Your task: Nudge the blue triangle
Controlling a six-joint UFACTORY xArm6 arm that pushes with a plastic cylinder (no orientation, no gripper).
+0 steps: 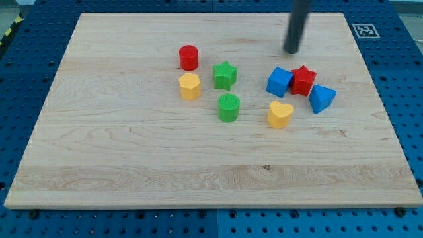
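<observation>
The blue triangle (322,98) lies right of centre on the wooden board (132,152), touching the red star (303,80) on its upper left. A blue cube (279,82) sits against the star's left side. My tip (291,51) is the lower end of the dark rod coming down from the view's top. It stands above the blue cube and the red star, apart from them, and up and to the left of the blue triangle.
A yellow heart (280,114) lies below the blue cube. Left of it are a green cylinder (229,107), a green star (225,75), a yellow hexagon block (190,86) and a red cylinder (189,57). A marker tag (365,30) sits at the board's top right corner.
</observation>
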